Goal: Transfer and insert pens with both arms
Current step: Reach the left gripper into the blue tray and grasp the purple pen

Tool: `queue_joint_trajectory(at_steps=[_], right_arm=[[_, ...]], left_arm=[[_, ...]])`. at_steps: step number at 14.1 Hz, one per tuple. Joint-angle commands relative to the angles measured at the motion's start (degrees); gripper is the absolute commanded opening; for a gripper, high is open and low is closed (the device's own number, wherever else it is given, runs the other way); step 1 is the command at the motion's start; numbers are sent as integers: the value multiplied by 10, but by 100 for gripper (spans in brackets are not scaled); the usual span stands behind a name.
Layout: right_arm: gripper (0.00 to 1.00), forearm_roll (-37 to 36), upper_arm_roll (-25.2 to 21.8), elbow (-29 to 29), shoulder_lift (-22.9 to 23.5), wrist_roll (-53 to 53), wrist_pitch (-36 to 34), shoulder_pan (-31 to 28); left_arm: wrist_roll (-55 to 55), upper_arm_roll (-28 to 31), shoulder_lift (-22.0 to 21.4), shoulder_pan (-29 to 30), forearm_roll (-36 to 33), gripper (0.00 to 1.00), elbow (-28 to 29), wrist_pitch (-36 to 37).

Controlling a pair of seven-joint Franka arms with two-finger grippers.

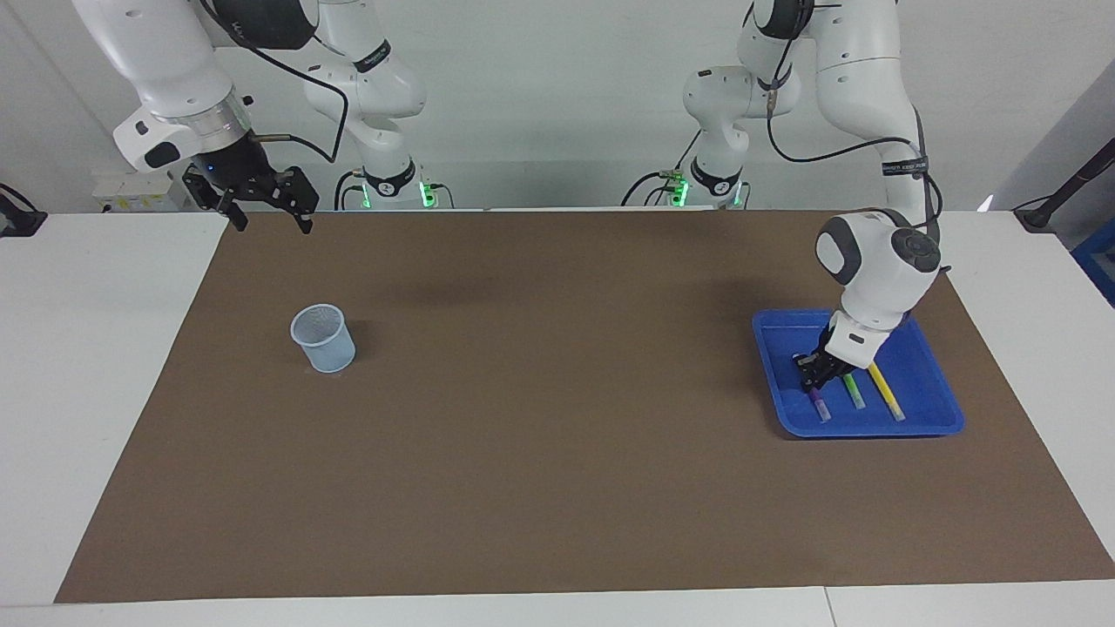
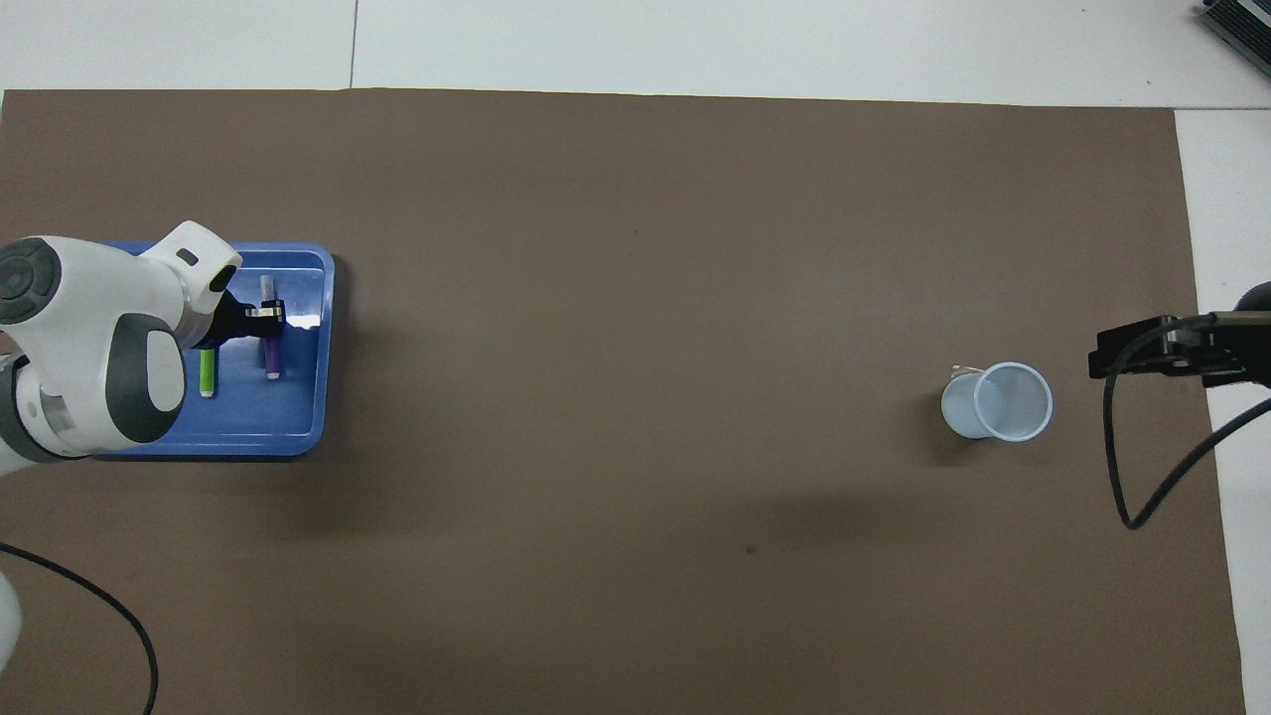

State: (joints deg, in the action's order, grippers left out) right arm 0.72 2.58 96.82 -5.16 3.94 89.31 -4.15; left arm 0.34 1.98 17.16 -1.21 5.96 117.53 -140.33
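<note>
Three slim pens lie in our shallow blue plastic tray [image 1: 932, 374]: our left gripper [image 1: 816, 376] has its fingers clamped on the purple pen [image 1: 819, 403] beside green [image 1: 853, 392] and yellow [image 1: 886, 390]; our right gripper [image 1: 268, 219] waits, fingers apart.

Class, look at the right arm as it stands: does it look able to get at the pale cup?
Probably yes. The right gripper hangs open in the air at its own end, the cup stands upright on bare mat there, and nothing lies between them.
</note>
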Motion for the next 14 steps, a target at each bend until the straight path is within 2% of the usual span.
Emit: queue_joint_trajectory(at_steps=[1, 4, 9, 12, 14], right_arm=[[100, 1, 2, 3, -6, -10, 0, -4], [100, 1, 2, 3, -6, -10, -1, -4], [100, 1, 2, 3, -6, -9, 0, -4], [100, 1, 2, 3, -6, -10, -4, -4], [100, 1, 3, 4, -11, -14, -12, -4]], left_arm=[[12, 1, 7, -4, 10, 0, -3, -13], [11, -1, 6, -5, 29, 0, -26, 20], [-3, 0, -19, -4, 41, 0, -119, 196], [-92, -6, -51, -6, 41, 0, -150, 269], [-192, -18, -76, -15, 44, 0, -162, 298]])
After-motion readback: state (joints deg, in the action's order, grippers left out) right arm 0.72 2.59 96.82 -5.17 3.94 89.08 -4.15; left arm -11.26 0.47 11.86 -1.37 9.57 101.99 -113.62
